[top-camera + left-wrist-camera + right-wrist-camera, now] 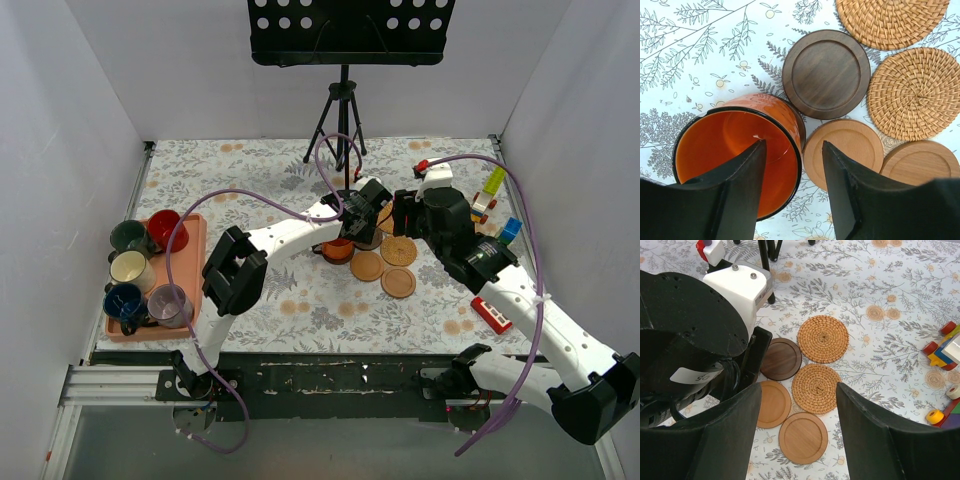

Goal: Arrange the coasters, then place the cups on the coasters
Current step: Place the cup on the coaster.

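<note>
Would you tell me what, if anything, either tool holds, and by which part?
Nothing: the left tool straddles the orange cup at its rim, jaws loose of it; the right tool hangs open.

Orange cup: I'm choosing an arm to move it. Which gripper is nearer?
Left. The left gripper straddles the rim of the orange cup, one finger inside; the right gripper hovers over the coasters beside it.

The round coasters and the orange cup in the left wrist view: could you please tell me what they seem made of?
Two tan coasters: woven rattan or similar fibre, matte, spiral weave visible. Dark brown round coaster: probably stained wood, satin, faint grain. Two orange-brown coasters: likely wood, fine grain, raised rims. Orange cup: seemingly glazed ceramic, glossy reflections.
</note>
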You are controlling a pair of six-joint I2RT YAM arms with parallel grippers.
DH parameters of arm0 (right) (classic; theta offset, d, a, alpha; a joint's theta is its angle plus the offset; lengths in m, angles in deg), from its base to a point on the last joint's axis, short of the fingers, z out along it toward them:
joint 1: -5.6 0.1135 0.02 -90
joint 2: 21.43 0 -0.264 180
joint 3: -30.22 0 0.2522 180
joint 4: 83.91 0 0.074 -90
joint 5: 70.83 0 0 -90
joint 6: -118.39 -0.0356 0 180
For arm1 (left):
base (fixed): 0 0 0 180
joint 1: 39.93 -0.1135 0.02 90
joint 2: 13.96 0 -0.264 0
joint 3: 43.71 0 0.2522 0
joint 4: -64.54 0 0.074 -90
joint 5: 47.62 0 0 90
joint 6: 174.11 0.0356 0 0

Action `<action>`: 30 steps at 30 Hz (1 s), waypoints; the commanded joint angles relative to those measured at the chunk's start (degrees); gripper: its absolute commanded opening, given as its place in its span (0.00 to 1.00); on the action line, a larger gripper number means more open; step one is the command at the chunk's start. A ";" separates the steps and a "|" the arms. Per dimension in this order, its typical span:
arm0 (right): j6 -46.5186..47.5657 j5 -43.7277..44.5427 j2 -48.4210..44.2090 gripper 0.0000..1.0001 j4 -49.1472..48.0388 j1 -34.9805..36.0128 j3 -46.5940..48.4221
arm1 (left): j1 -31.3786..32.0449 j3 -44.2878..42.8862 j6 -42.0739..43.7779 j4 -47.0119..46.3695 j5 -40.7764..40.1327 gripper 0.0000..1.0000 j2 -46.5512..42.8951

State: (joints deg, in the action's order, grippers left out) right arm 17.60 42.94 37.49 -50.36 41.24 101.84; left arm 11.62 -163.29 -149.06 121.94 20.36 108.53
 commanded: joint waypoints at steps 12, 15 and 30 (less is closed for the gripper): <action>-1.43 2.68 -3.10 0.70 -1.25 -0.31 1.29 | 0.22 6.05 -0.62 -7.51 -2.06 0.48 -13.14; -1.26 3.82 -3.54 0.70 -0.55 -0.31 1.98 | 0.13 11.23 0.08 -10.58 -3.81 0.52 -19.29; -2.66 2.43 -5.39 0.70 0.16 -0.39 2.87 | -23.11 20.57 -4.22 -2.69 1.97 0.72 -40.57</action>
State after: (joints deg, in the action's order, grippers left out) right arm 15.86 46.79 31.81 -49.22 41.18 101.87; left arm 1.98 -142.64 -151.01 111.99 21.10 70.96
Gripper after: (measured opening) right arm 0.697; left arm 0.703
